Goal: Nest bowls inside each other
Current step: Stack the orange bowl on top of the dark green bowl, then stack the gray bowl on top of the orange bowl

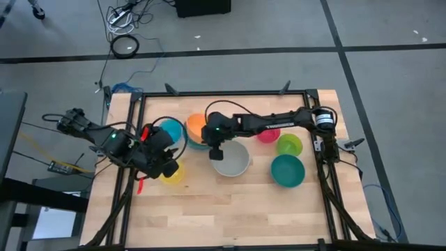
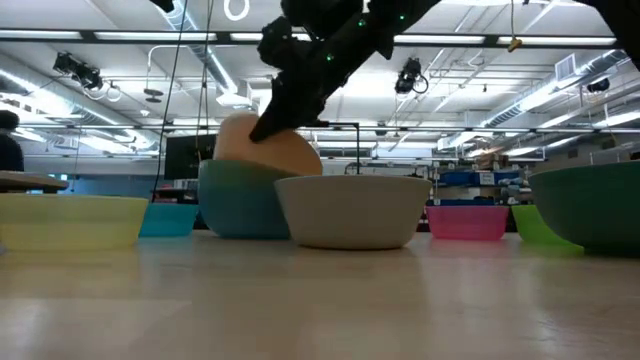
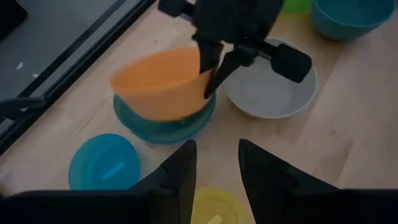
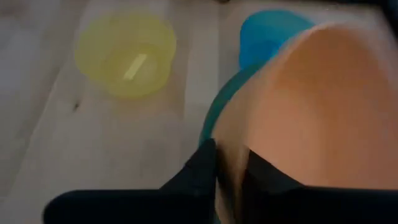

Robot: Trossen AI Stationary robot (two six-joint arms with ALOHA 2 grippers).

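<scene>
An orange bowl [image 3: 161, 84] sits tilted in a teal bowl [image 3: 163, 124] near the table's middle, and my right gripper [image 3: 211, 79] is shut on its rim. A cyan bowl [image 1: 171, 132] and a yellow bowl [image 1: 173, 174] stand to the left. A grey-white bowl [image 1: 231, 159] stands just to the right. My left gripper [image 3: 214, 168] hovers open near the yellow bowl [image 3: 214, 208] with nothing between its fingers. My right gripper pinches the orange bowl's rim [image 4: 231, 163], on the side toward the grey-white bowl, with one finger inside the bowl and one outside. The fingers slant down from the table's right. The bowl is tilted, its lower part [image 2: 262, 158] in the teal bowl [image 2: 240, 200].
A pink bowl [image 1: 268, 134], a lime bowl [image 1: 289, 144] and a large teal bowl [image 1: 288, 171] stand at the right. The near half of the wooden table [image 1: 230, 216] is bare. A black frame [image 1: 209, 94] runs along the far edge.
</scene>
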